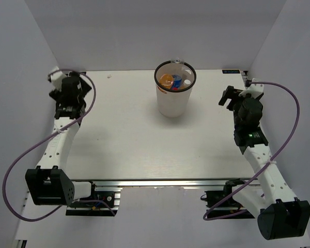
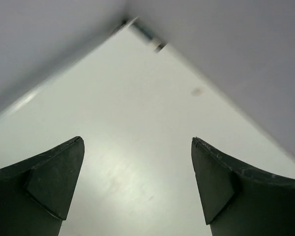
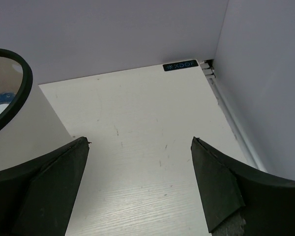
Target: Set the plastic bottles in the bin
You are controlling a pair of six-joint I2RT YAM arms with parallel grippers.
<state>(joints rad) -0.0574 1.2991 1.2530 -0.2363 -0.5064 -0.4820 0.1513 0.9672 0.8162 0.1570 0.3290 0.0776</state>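
The white bin with a black rim stands at the back middle of the table. Inside it lie plastic bottles: an orange one, one with a blue label, and a clear neck poking above the rim. My left gripper hovers near the back left corner, open and empty, over bare table. My right gripper is at the back right, open and empty. The bin's wall shows just left of its left finger.
White enclosure walls close in the table at the back and both sides. A small dark label sits at the table's back right edge. Purple cables loop beside each arm. A metal rail runs along the front edge.
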